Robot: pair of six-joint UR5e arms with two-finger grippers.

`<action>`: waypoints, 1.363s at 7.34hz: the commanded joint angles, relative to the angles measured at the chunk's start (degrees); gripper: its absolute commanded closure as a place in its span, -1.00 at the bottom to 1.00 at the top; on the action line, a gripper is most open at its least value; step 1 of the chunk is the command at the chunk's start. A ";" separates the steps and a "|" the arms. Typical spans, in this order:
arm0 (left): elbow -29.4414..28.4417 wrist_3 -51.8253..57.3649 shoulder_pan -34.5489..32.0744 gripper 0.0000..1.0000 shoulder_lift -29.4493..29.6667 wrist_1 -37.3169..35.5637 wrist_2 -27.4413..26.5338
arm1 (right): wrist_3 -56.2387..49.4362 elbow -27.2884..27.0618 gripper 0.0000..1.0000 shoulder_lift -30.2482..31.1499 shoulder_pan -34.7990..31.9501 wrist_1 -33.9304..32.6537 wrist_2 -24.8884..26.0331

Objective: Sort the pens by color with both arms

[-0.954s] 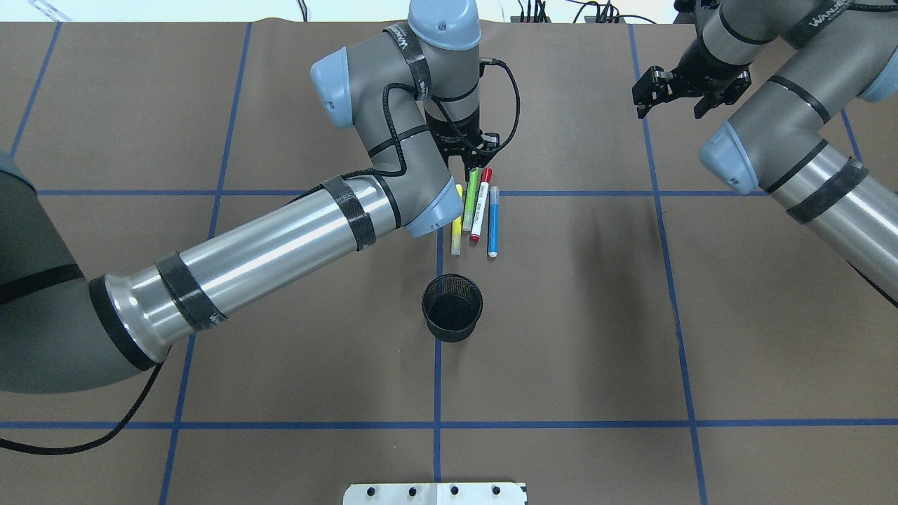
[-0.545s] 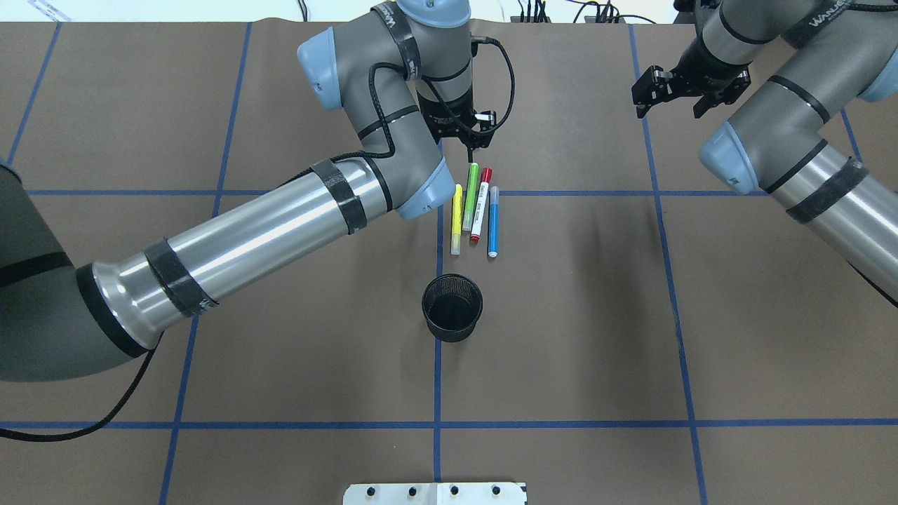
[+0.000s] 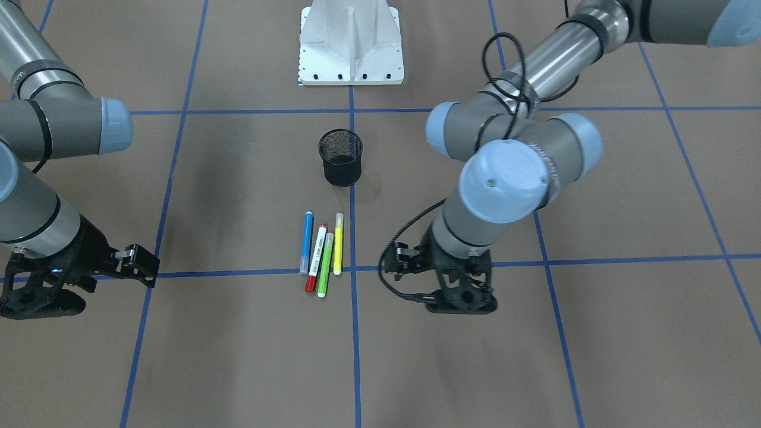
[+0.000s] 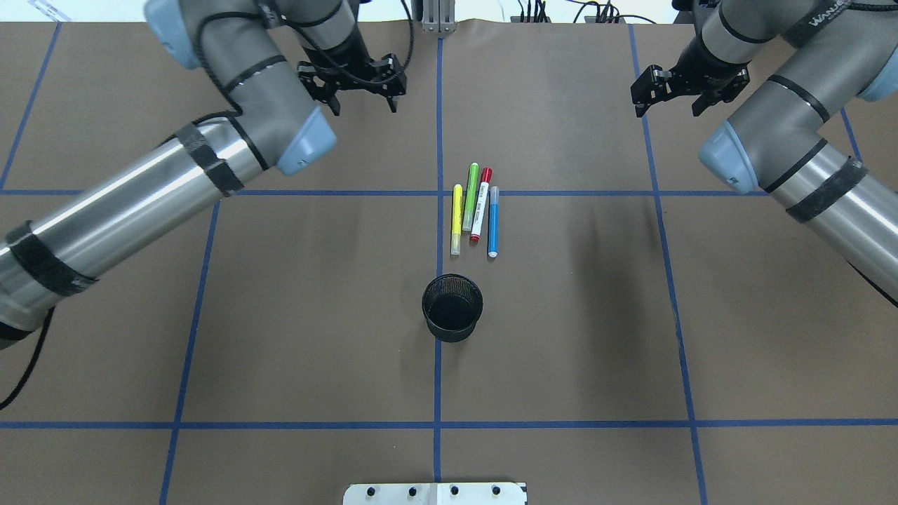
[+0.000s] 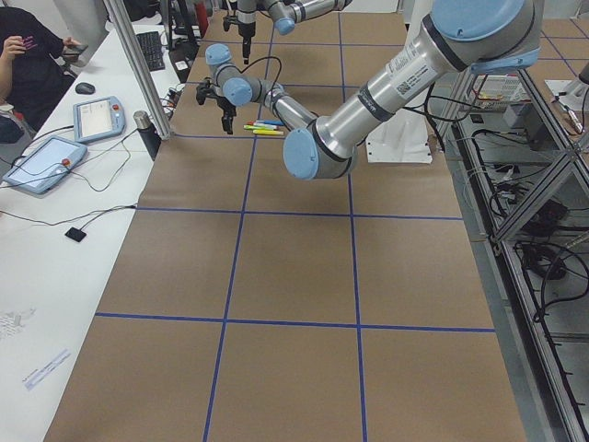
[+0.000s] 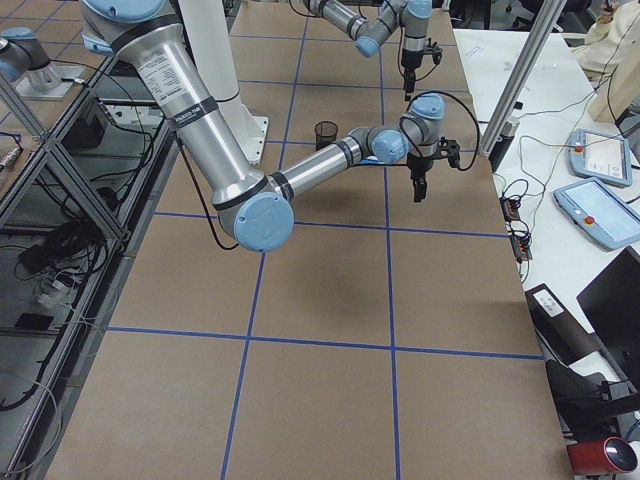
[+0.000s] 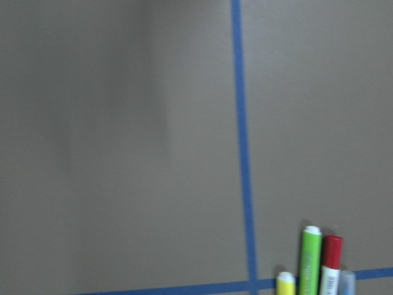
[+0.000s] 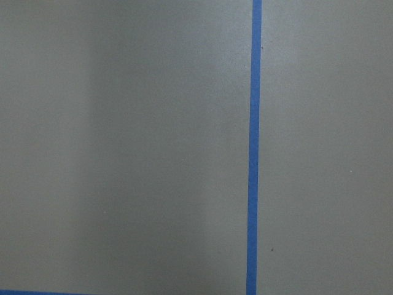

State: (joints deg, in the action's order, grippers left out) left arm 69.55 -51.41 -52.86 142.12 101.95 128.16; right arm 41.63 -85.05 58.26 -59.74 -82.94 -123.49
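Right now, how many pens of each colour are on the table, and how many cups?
Yellow pen: 1
Lime green pen: 1
Red-capped white pen: 1
Blue pen: 1
Black mesh cup: 1
Total: 5 things, 4 of them pens.

I count four pens (image 4: 479, 210) — yellow (image 4: 457, 219), green (image 4: 471, 186), red-capped (image 4: 485, 174), blue (image 4: 493, 223) — plus one cup (image 4: 452, 308), one base (image 3: 351, 41), and two arms (image 4: 126, 210), left (image 4: 238, 77) and right (image 4: 807, 165).

Right arm (image 6: 315, 165) over brown table (image 6: 320, 400), black cup (image 6: 326, 133) (mesh) beyond
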 commanded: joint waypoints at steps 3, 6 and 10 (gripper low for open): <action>14.88 22.17 -15.93 -0.99 -22.01 0.09 10.08 | -8.81 2.77 -0.98 -0.08 -6.77 -0.21 -2.71; 21.41 36.41 -23.67 -0.99 -36.69 0.44 10.79 | -19.10 7.69 -0.98 0.53 -11.70 -0.12 -4.92; 20.98 51.29 -33.78 -0.99 -46.30 0.62 13.52 | -24.92 8.23 -0.98 7.82 -17.05 4.88 -9.40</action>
State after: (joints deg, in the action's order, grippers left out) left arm 90.60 -4.04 -83.83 98.29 102.59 141.52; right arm 18.14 -76.87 63.57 -74.73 -80.12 -131.66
